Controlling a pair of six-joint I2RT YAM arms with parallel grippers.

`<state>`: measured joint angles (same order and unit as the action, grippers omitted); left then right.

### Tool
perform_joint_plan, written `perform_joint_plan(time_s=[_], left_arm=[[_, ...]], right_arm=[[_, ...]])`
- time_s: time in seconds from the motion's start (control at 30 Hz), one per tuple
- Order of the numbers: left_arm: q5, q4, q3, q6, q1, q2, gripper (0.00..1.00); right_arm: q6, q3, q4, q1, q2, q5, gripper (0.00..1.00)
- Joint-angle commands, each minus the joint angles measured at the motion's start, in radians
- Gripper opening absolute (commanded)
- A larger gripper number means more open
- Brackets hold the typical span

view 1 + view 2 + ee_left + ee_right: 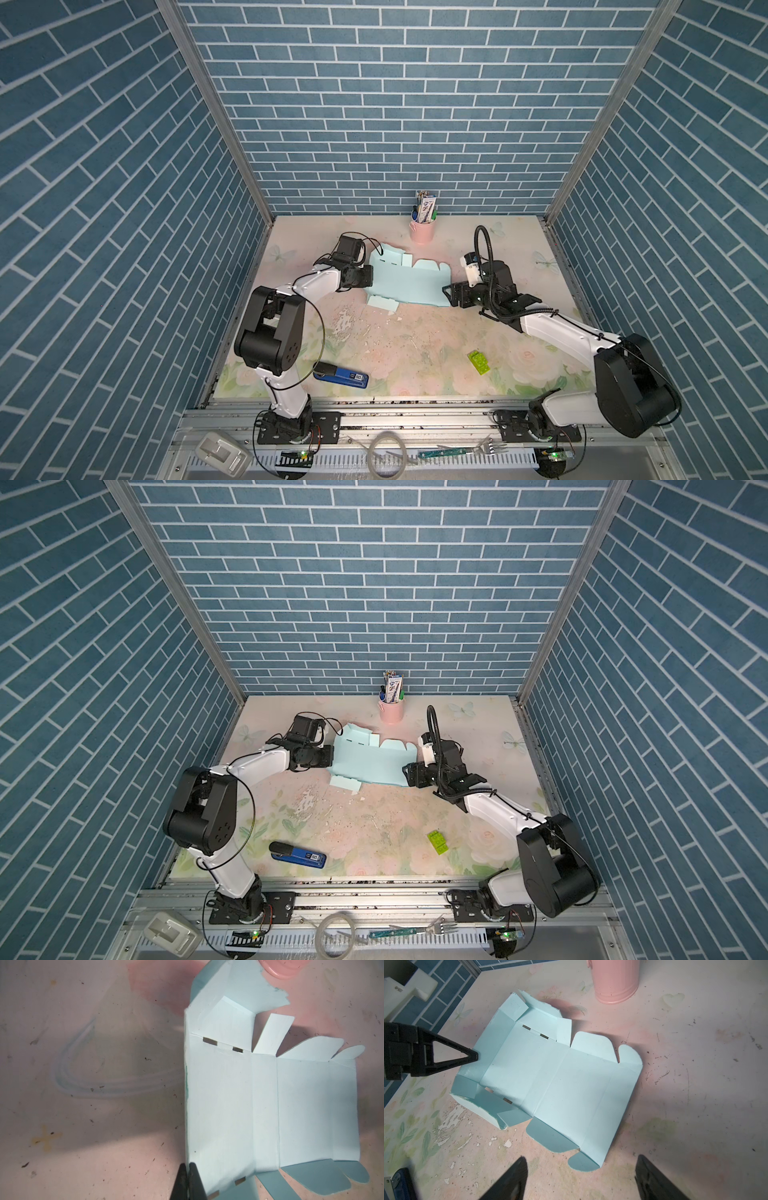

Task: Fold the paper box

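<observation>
- The left gripper pinches the raised end wall of the paper box.
- The right gripper gapes empty beside the opposite flaps.
- The paper box lies half-folded on the table, near a pink cup.

In the left wrist view, the left gripper is cut off by the frame edge, as are the pink cup and the paper box. In the right wrist view, the right gripper and the blue stapler are cropped likewise. In both top views, the cup contents are small but can be made out, pens among them.
</observation>
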<state>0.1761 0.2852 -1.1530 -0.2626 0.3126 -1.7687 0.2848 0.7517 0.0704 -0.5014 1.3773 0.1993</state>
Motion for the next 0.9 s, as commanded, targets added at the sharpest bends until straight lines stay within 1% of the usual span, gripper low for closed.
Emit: perform_joint_plan(time_s=[0.0,0.23,0.4,0.7,0.87], left_arm=[[-0.07,0.037,-0.009,0.036,0.025,0.018,0.04],[-0.124,0.052,-0.01,0.075,0.079,0.039,0.03],[-0.135,0.045,-0.001,0.106,0.121,0.076,0.02],[-0.176,0.047,0.012,0.173,0.22,0.115,0.02],[-0.184,0.057,0.005,0.18,0.24,0.119,0.02]], right_arm=[[-0.058,0.008,0.04,-0.009,-0.029,0.018,0.83],[-0.142,0.011,0.125,-0.012,-0.028,0.045,0.85],[-0.263,0.05,0.165,-0.013,0.009,0.083,0.85],[-0.436,0.219,0.104,-0.014,0.188,0.093,0.84],[-0.474,0.318,0.088,-0.012,0.293,0.101,0.82]])
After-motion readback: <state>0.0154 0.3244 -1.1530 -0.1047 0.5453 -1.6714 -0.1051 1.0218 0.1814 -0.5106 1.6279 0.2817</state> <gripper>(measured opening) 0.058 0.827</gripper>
